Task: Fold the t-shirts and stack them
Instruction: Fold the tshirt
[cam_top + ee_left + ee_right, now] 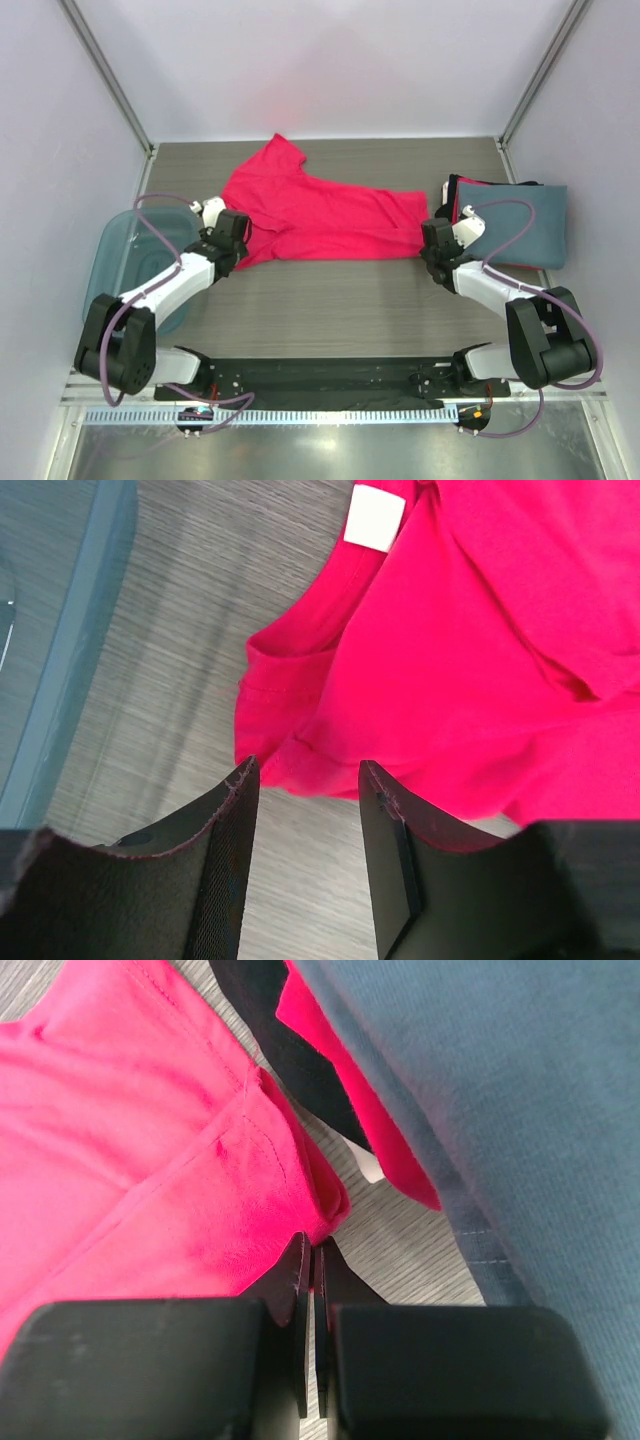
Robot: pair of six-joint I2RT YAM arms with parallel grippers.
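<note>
A pink-red t-shirt [310, 215] lies spread across the middle of the table. My left gripper [236, 240] is open at the shirt's lower left corner. In the left wrist view [307, 770] its jaws stand apart just short of the hem of the shirt [480, 660], with nothing between them. My right gripper [436, 242] is shut at the shirt's right end. In the right wrist view [315, 1245] its tips pinch the bunched corner of the shirt [150, 1160]. A folded blue-grey tee [520, 225] tops a stack at the right, with a red edge [340, 1070] and a black edge [270, 1020] under it.
A translucent blue bin [125, 260] stands at the left table edge, beside my left arm, and shows in the left wrist view [70, 630]. A white label [376, 518] shows at the shirt's neck. White walls close the table at the back and both sides.
</note>
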